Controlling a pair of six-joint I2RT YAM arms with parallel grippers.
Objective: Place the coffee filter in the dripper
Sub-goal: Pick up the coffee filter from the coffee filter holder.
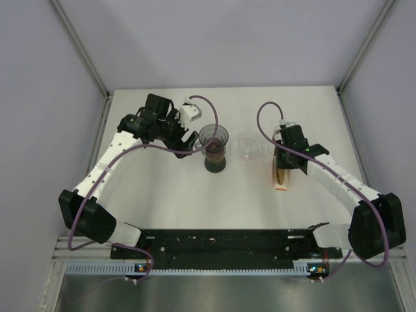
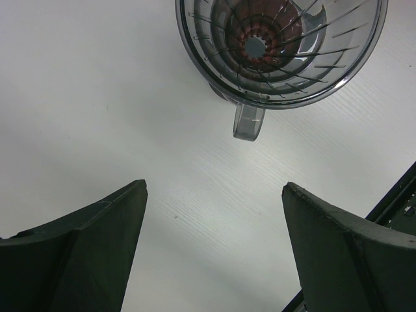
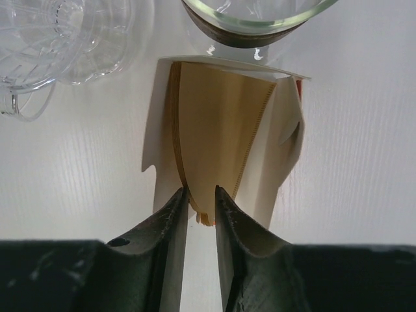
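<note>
The ribbed clear dripper (image 1: 214,138) sits on a dark-footed stand left of centre; in the left wrist view the dripper (image 2: 279,45) shows its handle pointing toward me. My left gripper (image 1: 188,144) (image 2: 214,185) hangs open just left of it, holding nothing. A stack of brown coffee filters (image 3: 218,123) lies in a white packet (image 3: 286,130) (image 1: 281,181) on the right. My right gripper (image 3: 201,190) (image 1: 284,162) is closing on the narrow tip of the coffee filter stack, one finger on each side.
A second clear glass dripper (image 1: 247,144) (image 3: 58,32) stands between the stand and the packet. A glass vessel with a brown band (image 3: 260,23) sits just beyond the packet's wide end. Grey walls enclose the white table (image 1: 162,195).
</note>
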